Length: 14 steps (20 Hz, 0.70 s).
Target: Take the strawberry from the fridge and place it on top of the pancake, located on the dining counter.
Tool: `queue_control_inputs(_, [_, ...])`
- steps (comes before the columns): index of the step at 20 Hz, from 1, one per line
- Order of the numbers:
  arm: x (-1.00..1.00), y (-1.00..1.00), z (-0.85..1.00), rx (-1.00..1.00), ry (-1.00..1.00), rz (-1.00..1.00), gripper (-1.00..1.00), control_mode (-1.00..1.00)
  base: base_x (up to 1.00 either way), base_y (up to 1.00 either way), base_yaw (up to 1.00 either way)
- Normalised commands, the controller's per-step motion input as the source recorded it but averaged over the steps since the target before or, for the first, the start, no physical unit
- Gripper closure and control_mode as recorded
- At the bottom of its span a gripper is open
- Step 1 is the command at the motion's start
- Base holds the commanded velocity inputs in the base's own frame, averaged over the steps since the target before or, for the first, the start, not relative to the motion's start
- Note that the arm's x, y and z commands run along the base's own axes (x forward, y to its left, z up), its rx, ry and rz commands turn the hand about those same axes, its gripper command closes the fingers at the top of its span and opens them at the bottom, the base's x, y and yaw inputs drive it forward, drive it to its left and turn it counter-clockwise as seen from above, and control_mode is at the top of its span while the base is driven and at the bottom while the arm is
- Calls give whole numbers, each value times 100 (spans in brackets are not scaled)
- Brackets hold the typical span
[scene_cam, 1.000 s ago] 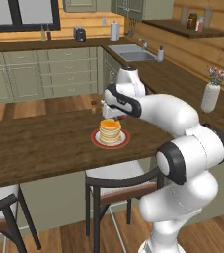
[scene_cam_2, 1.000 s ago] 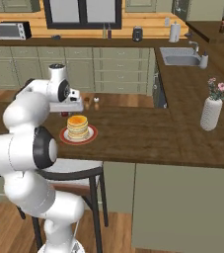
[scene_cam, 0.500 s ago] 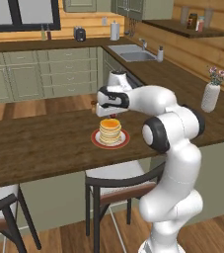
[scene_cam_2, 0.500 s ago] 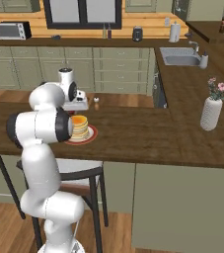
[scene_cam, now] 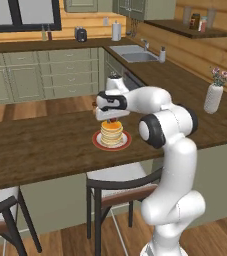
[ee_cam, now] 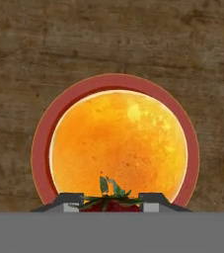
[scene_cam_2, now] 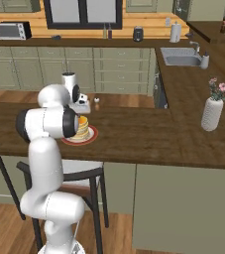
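The pancake (scene_cam: 111, 132) is a golden stack on a red-rimmed white plate (scene_cam: 97, 143) on the dark-brown dining counter (scene_cam: 35, 145). My gripper (scene_cam: 110, 119) hangs just above the stack, pointing straight down. In the hand view the gripper (ee_cam: 108, 206) is shut on the strawberry (ee_cam: 108, 196), whose green leaves and dark-red body show between the fingertips (ee_cam: 66, 202). Below it lie the pancake (ee_cam: 118, 143) and the plate's rim (ee_cam: 39, 148); the berry hangs over the stack's edge nearest the bottom of that view. The arm partly hides the pancake (scene_cam_2: 83, 129) in the right base view. The fridge is out of view.
A white vase with flowers (scene_cam: 214, 97) stands on the counter to the right, well away from the plate. Two small shakers (scene_cam_2: 97, 100) sit at the counter's far edge behind the plate. A black-framed stool (scene_cam: 120, 185) stands under the counter's near edge.
The arm's elbow has risen and unfolded up away from the base. The hand has stayed above the pancake, a touch lower, still holding the strawberry.
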Motion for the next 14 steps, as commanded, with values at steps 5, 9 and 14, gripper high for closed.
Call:
queue_control_inputs(5, [-9,-6,-26,-1,0,-1,100,-100,0,0,0])
queue_control_inputs(9, [1,-11,-4,0,0,0,100,-100,0,0,0])
queue_control_inputs(14, [2,-11,0,0,-2,0,100,-100,0,0,0])
